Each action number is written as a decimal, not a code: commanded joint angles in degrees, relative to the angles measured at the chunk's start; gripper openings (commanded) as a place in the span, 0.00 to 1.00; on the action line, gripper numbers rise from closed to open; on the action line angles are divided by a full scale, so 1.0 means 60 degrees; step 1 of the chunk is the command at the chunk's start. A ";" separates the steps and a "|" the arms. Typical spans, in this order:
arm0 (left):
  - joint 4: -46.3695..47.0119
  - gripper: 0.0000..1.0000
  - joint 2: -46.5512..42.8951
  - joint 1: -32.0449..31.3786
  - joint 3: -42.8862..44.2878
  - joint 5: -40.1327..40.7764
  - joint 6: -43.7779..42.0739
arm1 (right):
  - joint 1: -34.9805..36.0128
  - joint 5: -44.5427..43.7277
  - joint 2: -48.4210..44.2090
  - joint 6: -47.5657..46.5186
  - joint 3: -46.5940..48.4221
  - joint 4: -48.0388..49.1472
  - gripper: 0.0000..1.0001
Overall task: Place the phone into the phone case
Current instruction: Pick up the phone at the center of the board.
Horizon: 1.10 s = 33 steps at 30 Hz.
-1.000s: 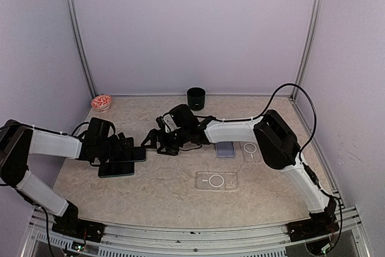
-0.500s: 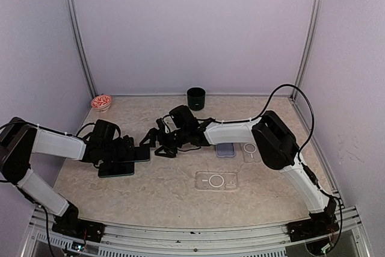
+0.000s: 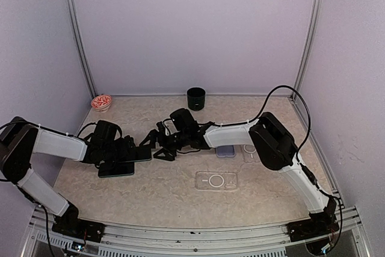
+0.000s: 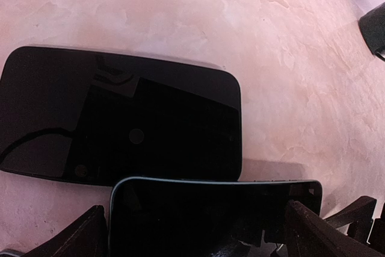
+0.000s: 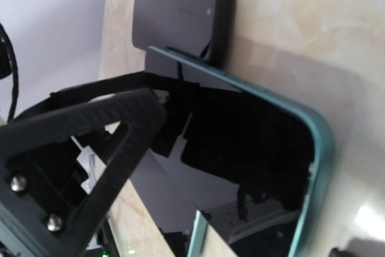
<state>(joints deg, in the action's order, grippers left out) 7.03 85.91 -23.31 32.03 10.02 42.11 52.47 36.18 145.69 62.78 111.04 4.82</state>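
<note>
The phone (image 4: 180, 206), black with a pale teal rim, lies between the fingers (image 4: 90, 236) of my left gripper (image 3: 135, 150), which is open. Its far edge overlaps the phone case (image 4: 120, 118), a dark flat slab lying on the table (image 3: 116, 168). From the other side my right gripper (image 3: 155, 147) is open, one finger (image 5: 90, 118) over the phone's (image 5: 258, 130) end. Beyond it the dark grey case (image 5: 180, 10) shows. In the top view the phone (image 3: 141, 156) sits between the two grippers. Whether any finger presses on the phone I cannot tell.
A black cup (image 3: 196, 98) stands at the back wall and a small bowl (image 3: 101, 102) at the back left. Two clear cases (image 3: 216, 180) (image 3: 252, 151) and another phone (image 3: 225, 150) lie right of centre. Side walls close in the table.
My left gripper and the phone have shifted slightly right towards the right gripper. The right gripper has hardly shifted. Both stay as wide as before.
</note>
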 commanded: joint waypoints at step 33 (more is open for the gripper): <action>0.1099 0.86 0.0499 -0.0501 -0.0049 -0.0125 -0.0631 | 0.0001 0.0956 0.1181 0.1467 0.0076 0.1691 0.82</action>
<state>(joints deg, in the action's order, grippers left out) 11.25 88.95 -25.23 32.08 11.29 39.13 52.34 41.58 150.17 70.91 112.03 15.14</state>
